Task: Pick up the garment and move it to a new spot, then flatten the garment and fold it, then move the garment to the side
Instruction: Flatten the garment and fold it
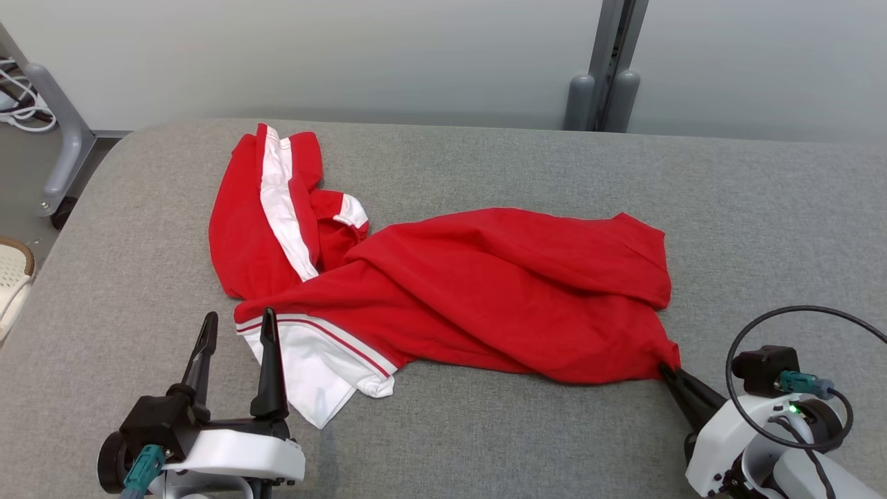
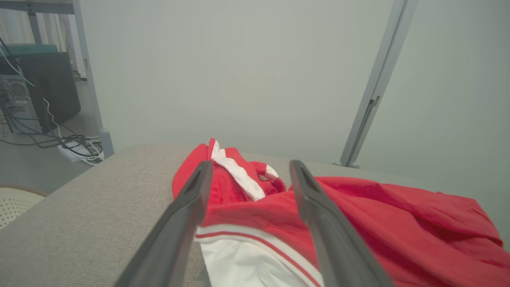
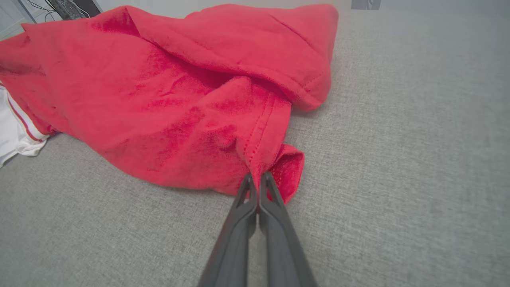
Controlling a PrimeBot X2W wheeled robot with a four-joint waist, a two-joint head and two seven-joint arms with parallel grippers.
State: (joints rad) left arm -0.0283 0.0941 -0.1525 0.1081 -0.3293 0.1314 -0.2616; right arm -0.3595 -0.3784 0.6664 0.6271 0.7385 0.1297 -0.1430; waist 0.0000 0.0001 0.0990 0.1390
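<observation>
A red garment (image 1: 485,291) with white panels and stripes lies crumpled across the grey padded table (image 1: 485,443). My right gripper (image 1: 666,369) is shut on the garment's lower right corner; in the right wrist view the fingertips (image 3: 257,177) pinch a bunched hem of the red fabric (image 3: 179,99). My left gripper (image 1: 239,326) stands open at the garment's near left end, its right finger over the white striped panel (image 1: 319,360). From the left wrist, the fingers (image 2: 247,171) straddle the white and red edge (image 2: 255,243) without closing on it.
A grey frame leg with a caster (image 1: 62,152) stands off the table's left, with cables (image 2: 59,135) and a computer case (image 2: 24,95) on the floor. A grey post (image 1: 610,69) rises behind the table. A white perforated object (image 1: 14,277) sits at the left edge.
</observation>
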